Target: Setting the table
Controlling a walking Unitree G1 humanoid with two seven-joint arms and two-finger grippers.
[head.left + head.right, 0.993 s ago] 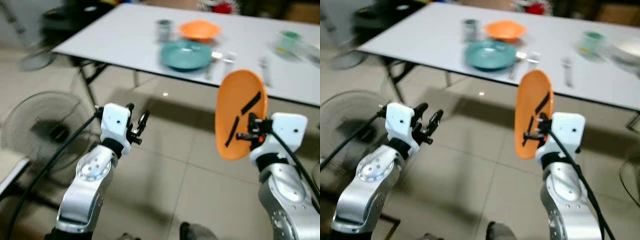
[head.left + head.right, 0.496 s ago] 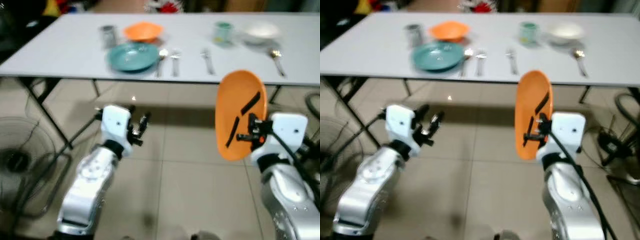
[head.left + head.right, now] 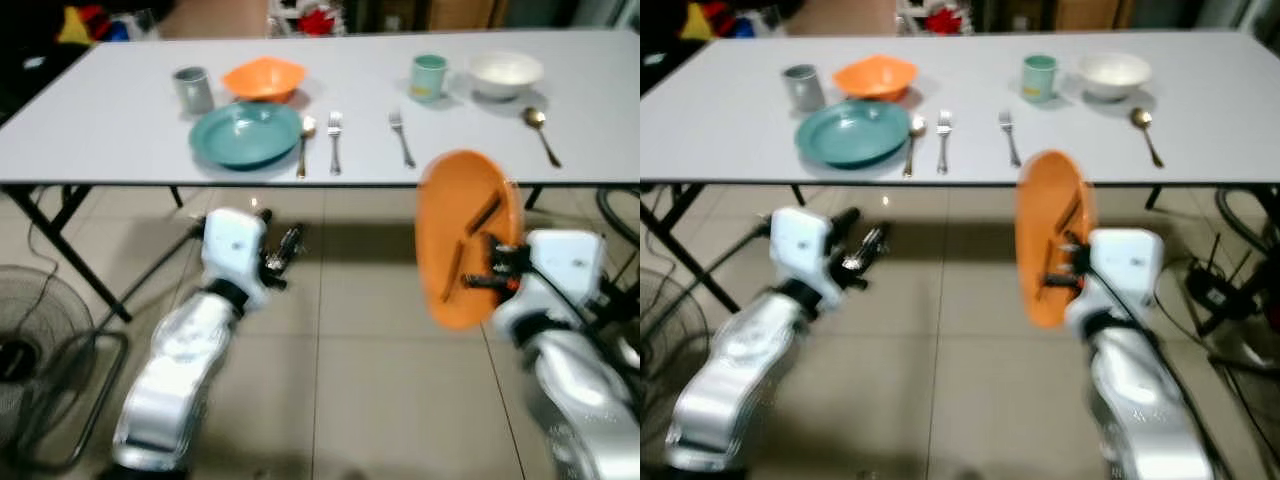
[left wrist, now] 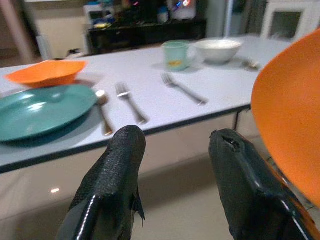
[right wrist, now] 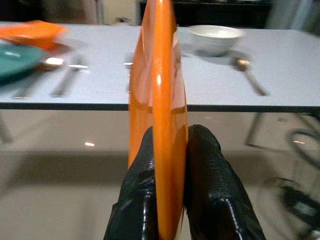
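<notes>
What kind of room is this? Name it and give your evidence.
Probably a home dining area: a long white table laid with a teal plate, forks and a white bowl, on a tiled floor.

We can read no text, label, brand, number or sign anywhere. The green mug (image 4: pixel 175 55) carries a small yellowish mark on its side, but it is too blurred for us to tell whether it is lettering or a picture. The shelves at twelve o'clock beyond the table (image 3: pixel 120 120) hold coloured items, all too small and soft for us to read.
</notes>
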